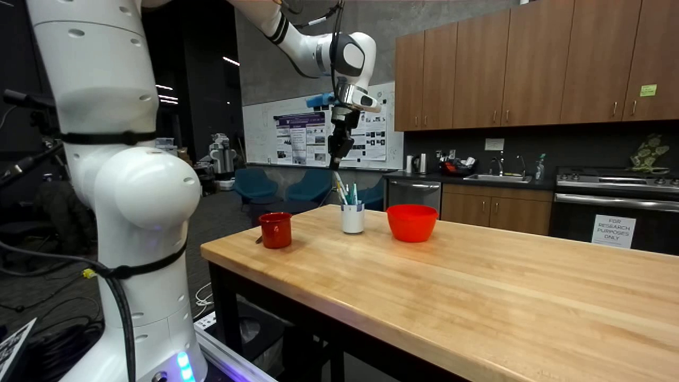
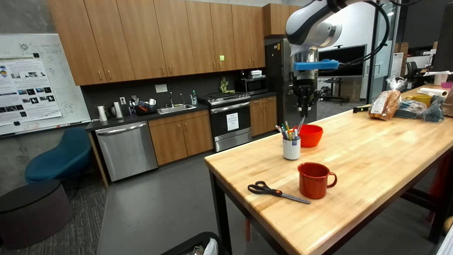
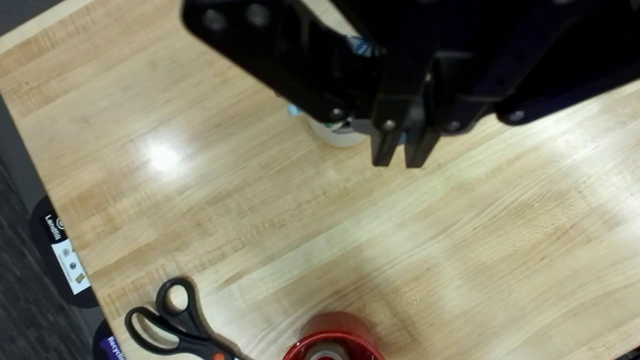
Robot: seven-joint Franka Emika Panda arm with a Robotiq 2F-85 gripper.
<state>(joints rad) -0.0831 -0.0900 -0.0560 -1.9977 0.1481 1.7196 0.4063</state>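
A: How do we find the gripper?
B: In the wrist view its fingertips stand nearly together, and we take them to be clamped on a slim pale pen, which meets them in both exterior views.
A: Where do we see that pen?
B: Slanting up from the mouth of the white cup, among other pens; we can't tell how far in it goes. With that cup as our clock's centre, in an exterior view, the gripper hangs just past twelve.
A: And the rest of our wooden table?
B: A red bowl at two, bagged bread farther out that way, a red mug at five, and scissors towards seven.
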